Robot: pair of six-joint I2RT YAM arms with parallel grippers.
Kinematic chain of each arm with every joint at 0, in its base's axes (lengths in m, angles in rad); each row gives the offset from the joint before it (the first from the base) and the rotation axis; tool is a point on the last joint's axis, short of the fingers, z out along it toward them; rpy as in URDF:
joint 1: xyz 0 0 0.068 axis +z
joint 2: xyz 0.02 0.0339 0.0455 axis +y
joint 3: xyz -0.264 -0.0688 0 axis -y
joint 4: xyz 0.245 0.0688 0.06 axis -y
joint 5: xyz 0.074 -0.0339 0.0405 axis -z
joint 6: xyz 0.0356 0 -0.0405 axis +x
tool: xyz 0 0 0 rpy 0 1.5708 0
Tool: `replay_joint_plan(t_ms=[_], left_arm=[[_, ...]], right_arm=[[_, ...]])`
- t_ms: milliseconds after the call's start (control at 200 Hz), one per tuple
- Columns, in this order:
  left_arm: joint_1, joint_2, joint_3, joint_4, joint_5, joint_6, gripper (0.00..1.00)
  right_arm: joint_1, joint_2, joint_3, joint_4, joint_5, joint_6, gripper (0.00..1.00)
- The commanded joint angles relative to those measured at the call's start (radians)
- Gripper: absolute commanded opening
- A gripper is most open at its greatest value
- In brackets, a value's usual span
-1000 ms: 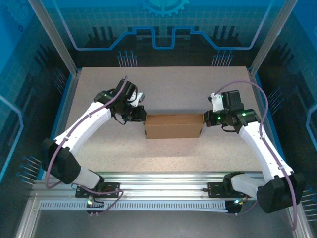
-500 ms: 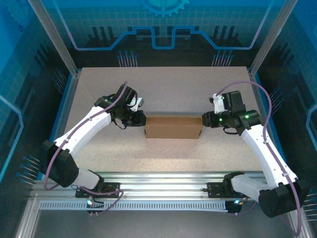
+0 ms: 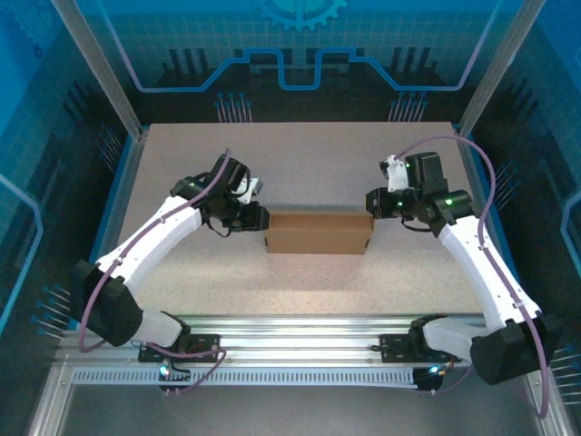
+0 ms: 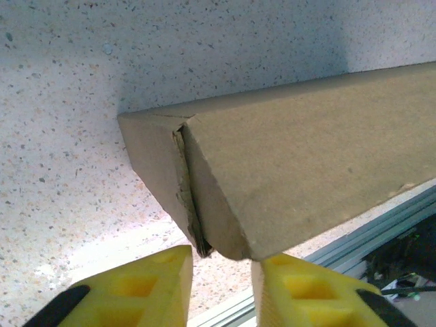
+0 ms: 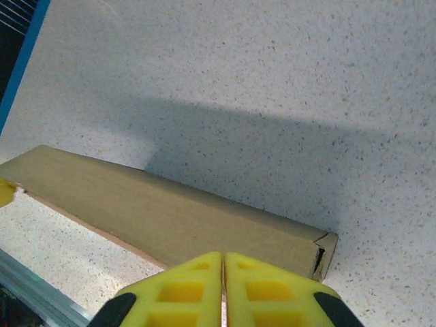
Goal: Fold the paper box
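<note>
1. Since the left gripper (image 4: pixel 222 289) is nearest the action, I'll start there. Its two chunky yellow fingers (image 4: pixel 146 289) stand apart with a modest gap and aren't clamped on anything. They look like moulded plastic, with square pockets sunk into the faces.
2. Right at the mouth of that gap sits the lower corner of the paper box (image 4: pixel 306 163). I honestly can't tell whether the corner touches the fingertips or just hangs in front of them.
3. The box is plain matte brown cardboard, closed up into a long, low slab. On this end a ragged raw edge runs down the face where two panels meet, and the corner below it looks a bit rounded off.
4. The right gripper (image 5: pixel 223 286) has the same yellow fingers, but they're pressed flat together with only a hairline between them and nothing pinched. The box lies just past the tips, and its nearer end shows a short dark slit at the corner.
5. In the top view the box lies mid-table, long side running left to right. The left gripper is at its left end and the right gripper is just beside its far right corner.
6. The table (image 4: pixel 61 170) is pale and grainy, speckled like stone chips. It has a blue edge strip (image 5: pixel 20 61) and a ribbed aluminium rail (image 3: pixel 300 331) along the near side.
</note>
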Motion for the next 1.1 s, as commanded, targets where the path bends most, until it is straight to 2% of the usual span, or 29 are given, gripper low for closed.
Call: replay_joint_plan(t_ms=[0,140,300,550,946,1096], left_arm=[[-0.001,-0.057,0.012,-0.038,0.025,-0.004,0.37],[0.005,-0.113,0.036,-0.089,0.04,0.007,0.42],[0.026,-0.137,0.066,-0.047,0.149,-0.015,0.43],[0.038,-0.038,0.109,0.087,0.256,-0.019,0.43],[0.038,0.028,-0.003,0.185,0.216,0.034,0.42],[0.037,0.04,-0.062,0.215,0.236,0.029,0.42]], right_arm=[[0.001,-0.003,-0.065,0.069,-0.003,0.034,0.09],[-0.004,0.004,-0.134,0.104,-0.018,0.037,0.07],[-0.004,-0.005,-0.18,0.123,-0.025,0.04,0.07],[-0.006,-0.031,-0.24,0.124,-0.021,0.036,0.06],[-0.011,-0.04,-0.309,0.142,-0.021,0.033,0.06],[-0.015,-0.04,-0.322,0.144,-0.015,0.036,0.06]])
